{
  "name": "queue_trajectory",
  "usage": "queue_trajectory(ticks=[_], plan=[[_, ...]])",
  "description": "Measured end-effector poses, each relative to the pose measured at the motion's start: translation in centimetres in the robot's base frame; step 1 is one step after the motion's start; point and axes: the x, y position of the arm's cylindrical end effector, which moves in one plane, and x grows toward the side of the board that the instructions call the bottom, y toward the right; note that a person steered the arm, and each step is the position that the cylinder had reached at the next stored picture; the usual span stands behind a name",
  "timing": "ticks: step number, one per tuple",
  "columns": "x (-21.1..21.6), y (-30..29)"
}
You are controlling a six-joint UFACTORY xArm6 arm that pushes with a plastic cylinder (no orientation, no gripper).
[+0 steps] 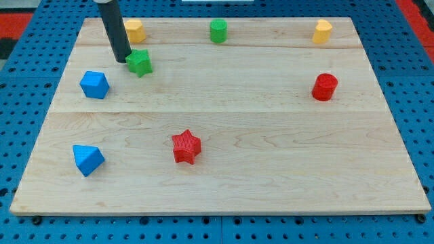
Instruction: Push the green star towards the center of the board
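Note:
The green star (140, 62) lies on the wooden board (271, 135) near its top left. My tip (122, 59) is the lower end of a dark rod that comes down from the view's top. It stands just left of the green star, touching or nearly touching its left edge. The board's centre lies to the right of and below the star.
A yellow block (134, 30) sits just above the star. A green cylinder (218, 31) is at top centre and a yellow block (323, 31) at top right. A red cylinder (325, 87) is at right, a red star (186, 147) lower centre, and blue blocks (94, 85) (87, 160) at left.

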Motion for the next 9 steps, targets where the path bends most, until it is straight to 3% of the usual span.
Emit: queue_trajectory(ticks=[4, 7, 8, 9], plan=[[3.9, 7.5], [10.2, 16.5], [10.8, 17.7], [9.4, 14.8]])
